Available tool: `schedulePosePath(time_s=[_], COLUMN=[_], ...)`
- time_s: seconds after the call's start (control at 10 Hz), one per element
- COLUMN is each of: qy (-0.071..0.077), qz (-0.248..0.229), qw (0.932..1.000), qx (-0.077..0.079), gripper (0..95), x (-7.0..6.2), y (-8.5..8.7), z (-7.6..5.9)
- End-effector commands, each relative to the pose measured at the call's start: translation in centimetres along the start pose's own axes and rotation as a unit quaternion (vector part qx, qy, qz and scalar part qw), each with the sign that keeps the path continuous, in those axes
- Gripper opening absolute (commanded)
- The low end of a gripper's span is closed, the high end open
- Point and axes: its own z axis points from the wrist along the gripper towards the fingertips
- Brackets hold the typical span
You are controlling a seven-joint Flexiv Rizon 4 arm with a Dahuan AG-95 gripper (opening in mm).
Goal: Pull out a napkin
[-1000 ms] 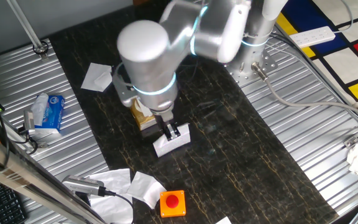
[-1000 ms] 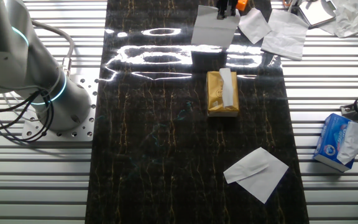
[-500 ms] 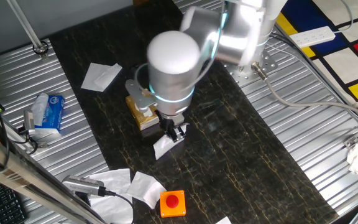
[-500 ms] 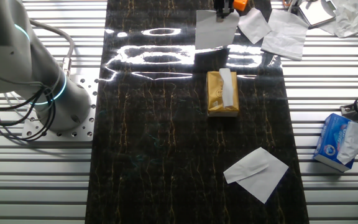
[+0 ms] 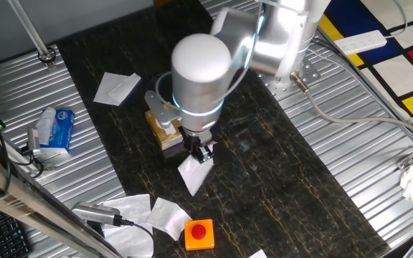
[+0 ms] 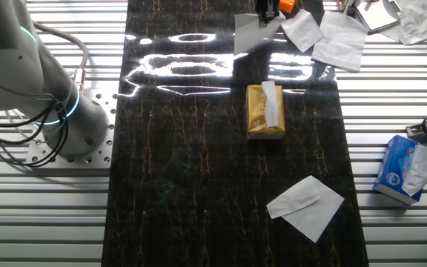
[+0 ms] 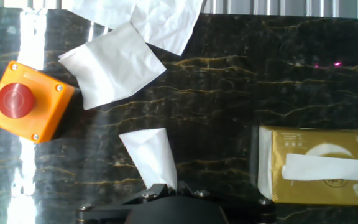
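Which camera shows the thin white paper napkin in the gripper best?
The hand view: the thin white paper napkin hangs from the gripper, unobstructed. One fixed view shows it small under the arm; the other fixed view catches it at the frame's top.

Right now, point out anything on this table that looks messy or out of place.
Loose tissues lie scattered near the orange stop button, and another sheet lies crumpled beyond the gold tissue box. A blue tissue packet sits off the dark mat. The gripper holds a napkin dangling.
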Motion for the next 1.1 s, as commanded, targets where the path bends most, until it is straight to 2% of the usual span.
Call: schedulePosePath(time_s=[0.1, 0.2, 0.3, 0.8, 1.1], qy=[-0.003, -0.009, -0.010, -0.015, -0.033], qz=[-0.002, -0.004, -0.003, -0.011, -0.009], qw=[1.0000, 0.9999, 0.9999, 0.9998, 0.9994], qx=[0.004, 0.008, 0.007, 0.005, 0.010], gripper=[38.0, 38.0, 57.0, 57.0, 57.0], x=[0.08, 0.08, 0.09, 0.20, 0.20], y=[0.04, 0.03, 0.01, -0.18, -0.18], z=[0.06, 0.07, 0.08, 0.23, 0.23])
